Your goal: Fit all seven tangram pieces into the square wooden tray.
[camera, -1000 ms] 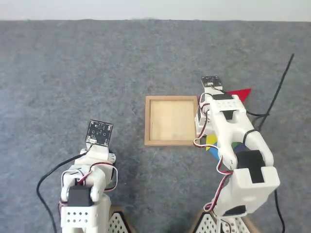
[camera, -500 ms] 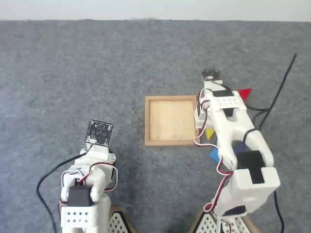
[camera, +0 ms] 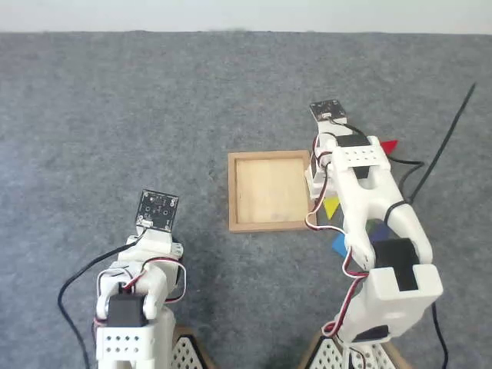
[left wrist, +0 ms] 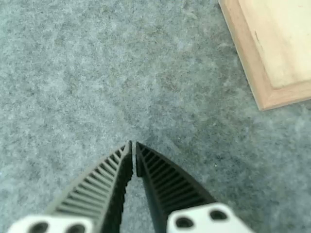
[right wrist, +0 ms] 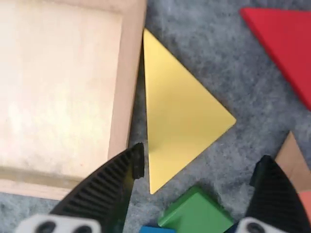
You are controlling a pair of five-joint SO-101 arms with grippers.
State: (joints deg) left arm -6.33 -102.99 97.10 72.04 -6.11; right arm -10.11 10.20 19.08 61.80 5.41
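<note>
The square wooden tray [camera: 269,191] lies mid-table with nothing in it; its light floor and rim [right wrist: 127,73] fill one side of the right wrist view. A yellow triangle [right wrist: 180,116] lies on the carpet against the tray's outer edge, also visible beside my right arm [camera: 331,207]. My right gripper [right wrist: 200,165] hangs open over the yellow triangle's lower corner, holding nothing. Close by are a red triangle [right wrist: 284,43], a green piece [right wrist: 197,213] and a tan piece [right wrist: 293,156]. My left gripper [left wrist: 132,145] is shut and empty over bare carpet.
A blue piece [camera: 339,244] and the red triangle's tip [camera: 388,146] peek out from under the right arm [camera: 369,200]. A tray corner [left wrist: 262,73] shows in the left wrist view. Grey carpet covers the table. A black cable [camera: 446,138] runs off to the right.
My right arm has stretched farther away and slightly toward the tray, uncovering more of the yellow triangle. The left arm has not moved.
</note>
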